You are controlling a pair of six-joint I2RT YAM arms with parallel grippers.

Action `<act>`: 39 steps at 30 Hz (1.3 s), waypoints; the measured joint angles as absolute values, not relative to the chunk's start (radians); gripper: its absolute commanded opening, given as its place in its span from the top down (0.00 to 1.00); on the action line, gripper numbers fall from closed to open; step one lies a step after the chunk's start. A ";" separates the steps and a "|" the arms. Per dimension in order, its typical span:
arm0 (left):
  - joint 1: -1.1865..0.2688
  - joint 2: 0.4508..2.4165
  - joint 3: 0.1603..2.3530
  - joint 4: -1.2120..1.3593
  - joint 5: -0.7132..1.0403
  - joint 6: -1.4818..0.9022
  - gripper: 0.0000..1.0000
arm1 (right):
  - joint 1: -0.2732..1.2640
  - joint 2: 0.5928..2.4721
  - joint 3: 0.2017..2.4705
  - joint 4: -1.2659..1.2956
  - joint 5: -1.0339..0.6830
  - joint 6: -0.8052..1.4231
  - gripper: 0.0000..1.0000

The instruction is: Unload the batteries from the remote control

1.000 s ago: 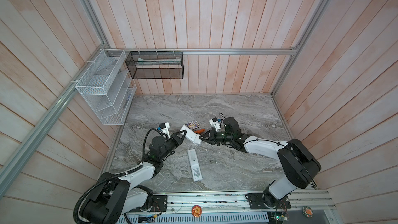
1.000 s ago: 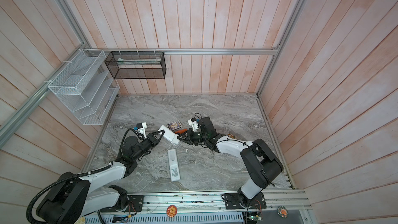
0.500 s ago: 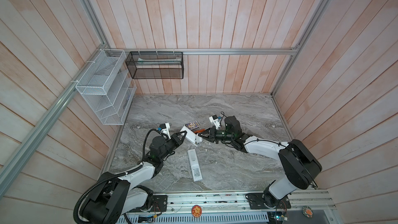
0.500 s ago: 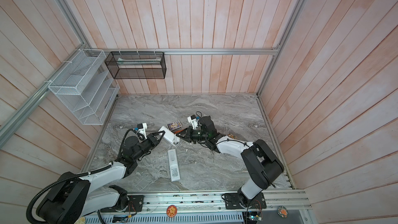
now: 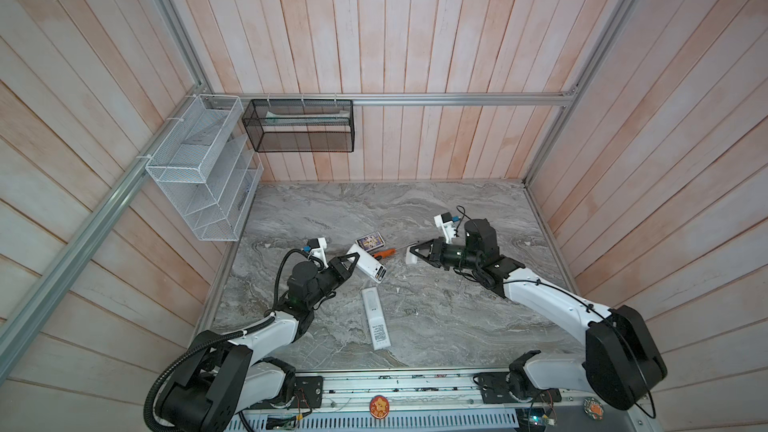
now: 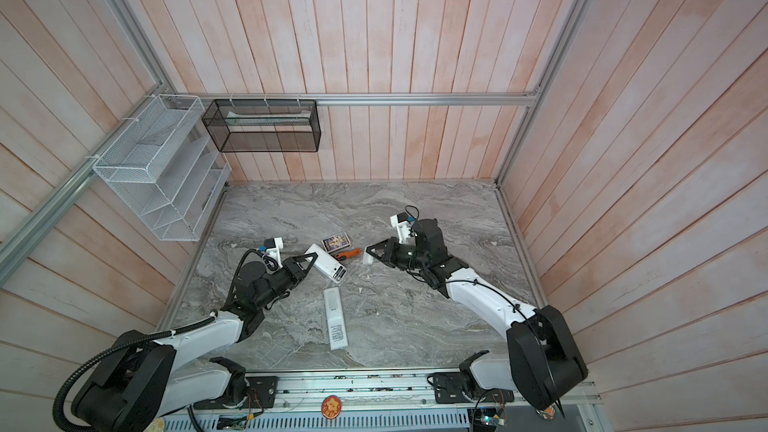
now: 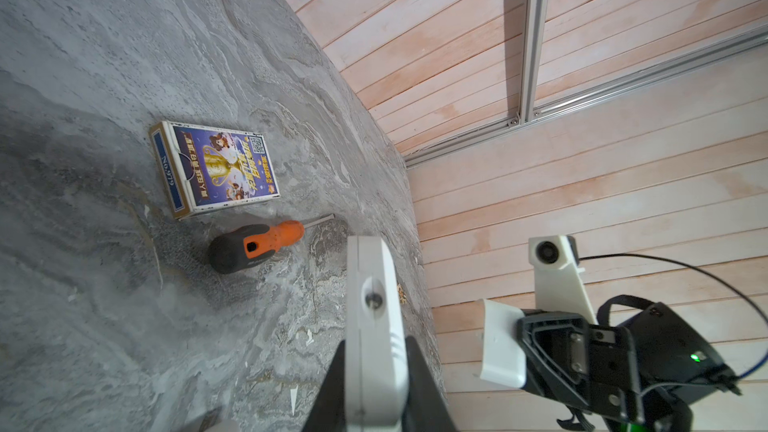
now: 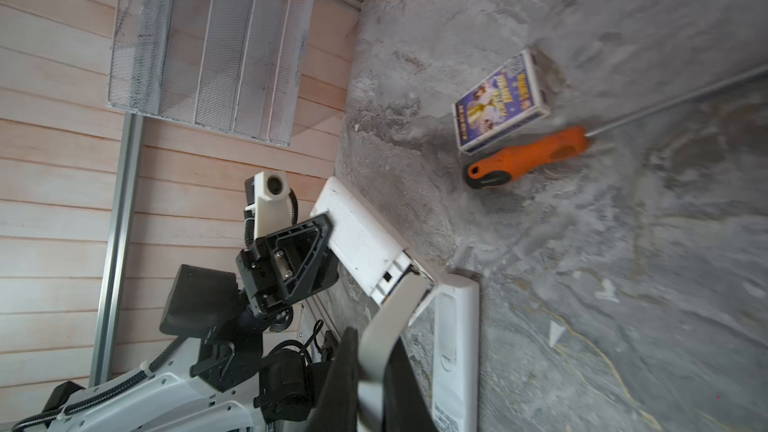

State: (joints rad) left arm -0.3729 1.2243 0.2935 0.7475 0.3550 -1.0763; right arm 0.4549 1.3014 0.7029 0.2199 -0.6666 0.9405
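Observation:
My left gripper (image 5: 351, 262) (image 7: 376, 342) is shut on a white remote control (image 5: 366, 270) (image 7: 371, 284) and holds it tilted above the marble table (image 5: 436, 326). The remote's free end (image 8: 390, 274) is uncovered; the batteries are hidden from me. To its right, my right gripper (image 5: 419, 252) (image 8: 374, 338) is shut on a small white cover plate (image 5: 412, 255) (image 7: 500, 342), clear of the remote. A second white remote (image 5: 376, 318) (image 8: 455, 347) lies flat on the table in front of both.
A purple card box (image 5: 370, 240) and an orange-handled screwdriver (image 5: 385, 253) lie just behind the held remote. A white wire rack (image 5: 199, 168) and a black mesh basket (image 5: 299, 130) hang on the back-left walls.
My right gripper has drawn back to the right, away from the remote's end, carrying the white cover plate. The left gripper and its remote have stayed put.

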 measured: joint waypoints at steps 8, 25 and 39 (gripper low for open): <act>-0.371 1.287 0.294 0.787 0.435 -1.111 1.00 | 0.332 1.313 0.497 0.234 -0.734 0.919 0.90; -0.371 1.335 0.294 0.834 0.490 -1.138 1.00 | 0.281 1.636 0.479 0.514 -0.836 0.900 0.81; -0.371 1.335 0.294 0.834 0.494 -1.138 1.00 | 0.199 1.627 0.419 0.489 -0.841 0.833 0.60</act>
